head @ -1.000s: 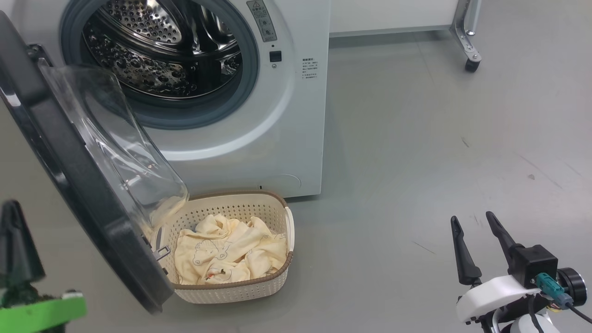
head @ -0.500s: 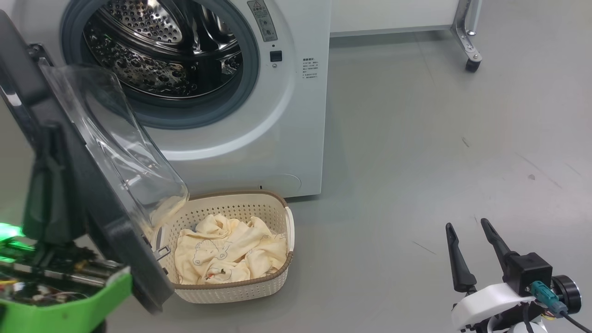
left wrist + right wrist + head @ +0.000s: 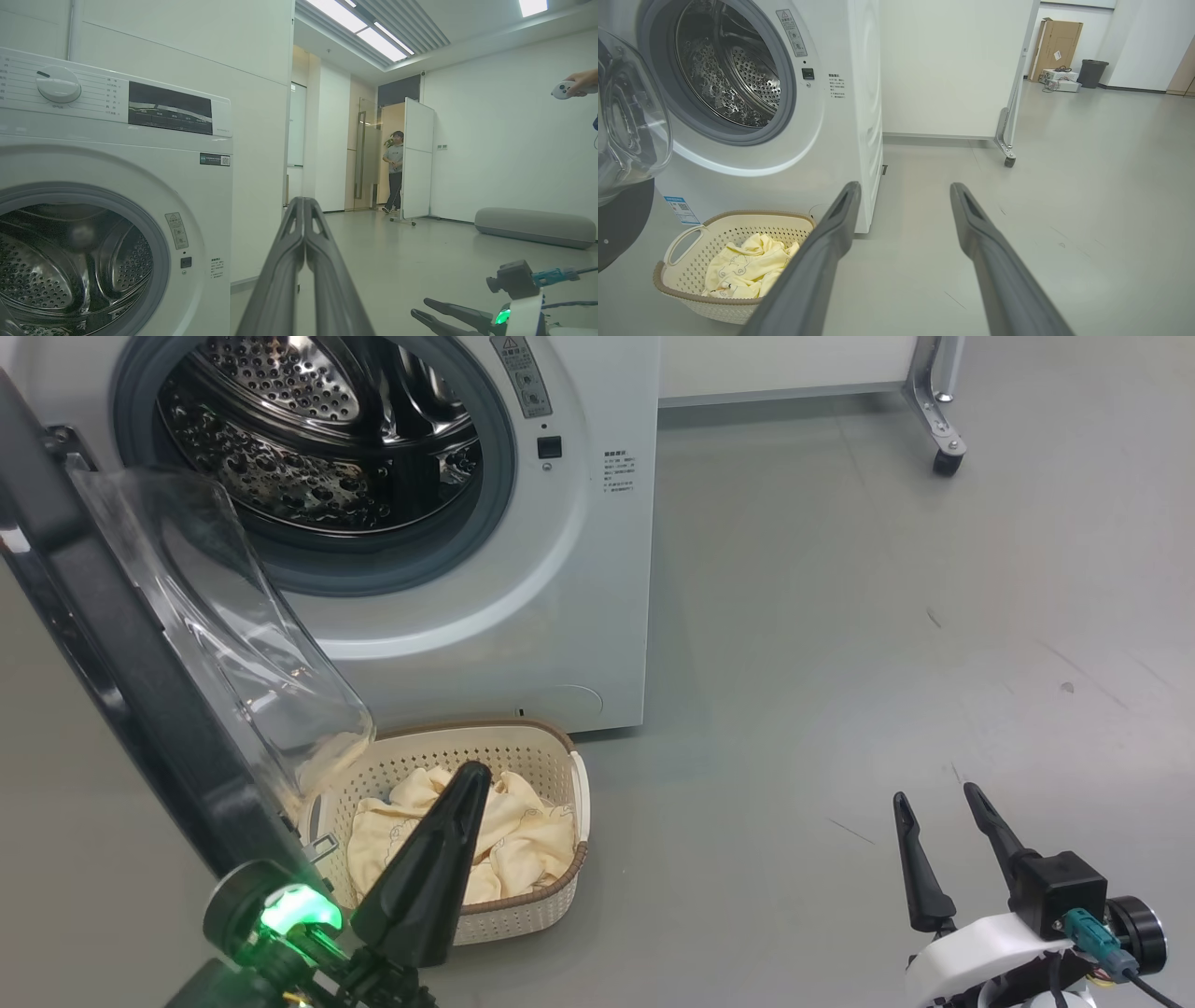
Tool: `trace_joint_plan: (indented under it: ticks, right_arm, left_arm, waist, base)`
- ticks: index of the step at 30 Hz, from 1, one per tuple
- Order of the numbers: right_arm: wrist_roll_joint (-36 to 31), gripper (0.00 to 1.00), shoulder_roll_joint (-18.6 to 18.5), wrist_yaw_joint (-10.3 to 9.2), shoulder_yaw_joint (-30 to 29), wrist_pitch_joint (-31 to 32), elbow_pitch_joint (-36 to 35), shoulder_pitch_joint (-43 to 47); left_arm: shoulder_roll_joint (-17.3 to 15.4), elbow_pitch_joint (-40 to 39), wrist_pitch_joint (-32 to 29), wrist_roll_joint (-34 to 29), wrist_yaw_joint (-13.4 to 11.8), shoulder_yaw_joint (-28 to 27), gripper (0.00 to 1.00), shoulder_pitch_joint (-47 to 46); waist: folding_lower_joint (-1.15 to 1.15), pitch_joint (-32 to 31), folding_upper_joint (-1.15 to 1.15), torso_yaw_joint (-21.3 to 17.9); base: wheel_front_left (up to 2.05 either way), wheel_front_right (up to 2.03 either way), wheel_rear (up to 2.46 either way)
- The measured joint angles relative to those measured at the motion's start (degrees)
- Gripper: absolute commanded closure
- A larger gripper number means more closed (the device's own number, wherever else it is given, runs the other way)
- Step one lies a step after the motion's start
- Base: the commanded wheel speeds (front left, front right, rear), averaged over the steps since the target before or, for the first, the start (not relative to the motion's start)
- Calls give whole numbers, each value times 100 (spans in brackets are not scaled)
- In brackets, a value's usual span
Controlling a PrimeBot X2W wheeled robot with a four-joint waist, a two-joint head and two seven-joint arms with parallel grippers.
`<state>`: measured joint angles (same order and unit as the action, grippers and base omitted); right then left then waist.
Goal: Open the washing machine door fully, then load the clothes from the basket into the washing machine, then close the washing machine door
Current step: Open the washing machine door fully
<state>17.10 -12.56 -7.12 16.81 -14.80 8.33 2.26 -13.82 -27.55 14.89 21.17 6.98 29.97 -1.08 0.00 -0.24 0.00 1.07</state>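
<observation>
The white washing machine stands at the upper left with its steel drum exposed. Its door, black rim and bulging glass, swings out to the left, over the cream basket. Pale yellow bear-print clothes lie in the basket; no blue cloth is in sight. My left gripper is shut and empty, pointing up in front of the basket. My right gripper stands open and empty over bare floor at the lower right; the right wrist view shows its fingers spread wide.
A white partition on a caster stands behind the machine's right side. In the left wrist view a person stands in a far doorway, a hand holds a controller at the upper right, and a grey cushion lies by the wall.
My left gripper has swung right, from beside the door's outer face to in front of the basket. My right gripper has sunk slightly. The head camera has shifted a little.
</observation>
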Motion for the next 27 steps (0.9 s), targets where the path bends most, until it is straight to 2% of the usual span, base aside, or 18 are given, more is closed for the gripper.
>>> trace_joint_plan:
  ticks: [10, 17, 27]
  right_arm:
    - [2, 0, 9, 1, 15, 0, 13, 19]
    - [2, 0, 54, 7, 92, 0, 8, 20]
    - [3, 0, 135, 7, 83, 0, -37, -3]
  left_arm:
    - [-112, 770, -1, 36, 0, 299, 100, 329]
    - [-97, 1419, -3, 40, 0, -36, 100, 486]
    - [-53, 1927, -8, 49, -7, -604, 100, 419]
  waist:
    - [0, 61, 0, -31]
    - [0, 216, 0, -59]
    - [0, 546, 0, -113]
  base:
    - [0, 0, 0]
    - [0, 0, 0]
    - [0, 0, 0]
